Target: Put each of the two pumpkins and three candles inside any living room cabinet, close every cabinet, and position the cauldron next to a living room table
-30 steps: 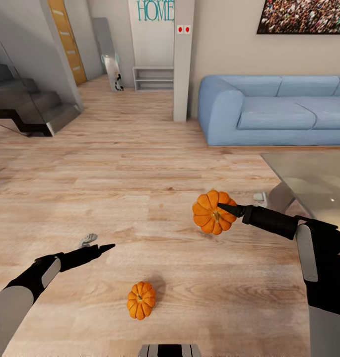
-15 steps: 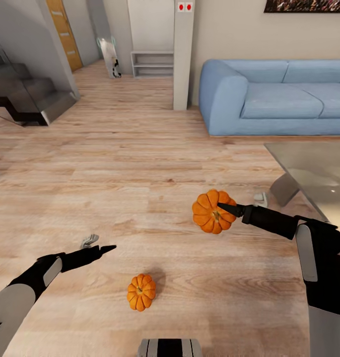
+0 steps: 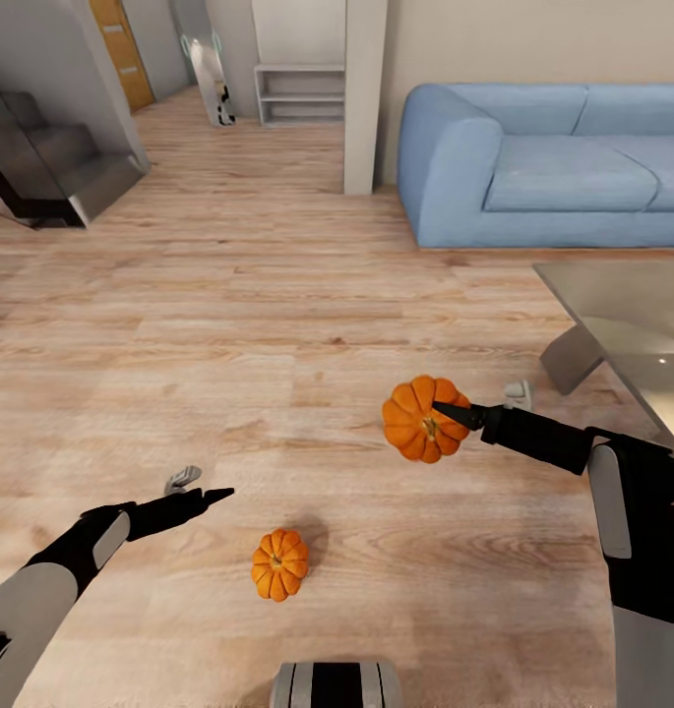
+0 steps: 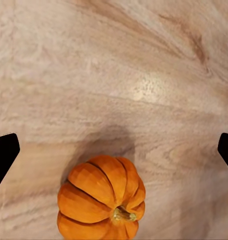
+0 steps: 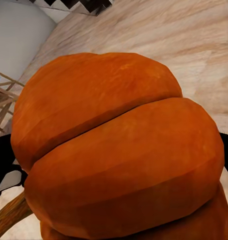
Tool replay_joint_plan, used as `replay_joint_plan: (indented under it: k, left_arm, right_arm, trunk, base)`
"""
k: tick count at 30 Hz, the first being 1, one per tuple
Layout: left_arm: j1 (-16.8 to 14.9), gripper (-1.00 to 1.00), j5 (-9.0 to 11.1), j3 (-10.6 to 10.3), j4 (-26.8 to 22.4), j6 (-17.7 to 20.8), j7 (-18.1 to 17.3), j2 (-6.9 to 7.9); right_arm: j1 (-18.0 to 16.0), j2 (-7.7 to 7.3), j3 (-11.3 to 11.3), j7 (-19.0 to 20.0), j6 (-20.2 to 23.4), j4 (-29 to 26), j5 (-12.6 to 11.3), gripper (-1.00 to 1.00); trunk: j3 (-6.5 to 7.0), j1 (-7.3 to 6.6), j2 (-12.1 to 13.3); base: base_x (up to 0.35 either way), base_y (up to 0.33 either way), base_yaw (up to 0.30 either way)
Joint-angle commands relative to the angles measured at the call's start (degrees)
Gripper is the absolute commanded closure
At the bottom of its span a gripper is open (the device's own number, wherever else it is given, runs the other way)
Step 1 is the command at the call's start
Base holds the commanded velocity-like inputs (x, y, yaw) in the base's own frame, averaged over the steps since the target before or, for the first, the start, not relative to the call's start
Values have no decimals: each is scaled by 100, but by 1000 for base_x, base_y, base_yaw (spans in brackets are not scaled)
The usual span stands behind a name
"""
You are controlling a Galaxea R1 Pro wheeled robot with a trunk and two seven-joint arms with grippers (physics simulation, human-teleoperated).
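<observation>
Floor (image 3: 277, 324): light wood planks, bare across most of the head view, faint shadow beside the lower pumpkin.
Room: blue sofa (image 3: 563, 167) against the far wall at right; pale pillar (image 3: 364, 93) beside its left arm; low open shelf (image 3: 299, 93) behind; dark staircase (image 3: 51, 162) at far left, orange door (image 3: 120, 49) beyond.
Table: glass table (image 3: 622, 324) at right edge, angled leg underneath, close to the right arm.
Small items: two pale grey parts of the robot's own grippers, one (image 3: 182, 479) beside each gripper.
Held pumpkin (image 3: 425, 419): up off the floor, at the tip of the right gripper (image 3: 453, 413), stem facing the head camera; orange ribs pressed close in the right wrist view.
Right fingers: closed against the held pumpkin, dark tips at either side of it.
Floor pumpkin (image 3: 280, 563): resting on the planks between the two arms, near the robot's base, upright with stem on top.
Left gripper (image 3: 211, 496): above the floor, apart from the floor pumpkin (image 4: 101, 200); fingers spread wide in the wrist view, nothing between them.
</observation>
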Motion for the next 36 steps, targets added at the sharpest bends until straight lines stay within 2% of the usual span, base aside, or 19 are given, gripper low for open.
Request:
replay_joint_plan:
  k: [1, 13, 19, 28, 36]
  left_arm:
    - [-2, -100, 60, -33, -3, 40, 10, -1]
    - [-2, -100, 67, -31, -3, 31, -26, -30]
    - [-2, -100, 68, -31, -3, 29, -42, -53]
    - [-2, -100, 68, -31, -3, 23, -52, -56]
    - [-2, -100, 73, -31, -3, 21, -57, -60]
  right_arm:
    - [-4, -5, -4, 24, 26, -2, -6, 100]
    - [-4, -14, -1, 35, 25, -2, -7, 100]
    - [3, -22, -17, 284, -21, -2, -4, 100]
    - [4, -38, -32, 376, -43, -2, -6, 100]
    - [4, -48, -35, 393, -53, -2, -7, 100]
  trunk:
    - [-27, 1, -3]
    - [-293, 32, -19]
    - [-425, 47, -27]
    - [-615, 71, -39]
    - [-791, 91, -50]
  base:
    - [0, 0, 0]
    - [0, 0, 0]
    - [0, 0, -7]
    - [0, 0, -144]
    - [0, 0, -26]
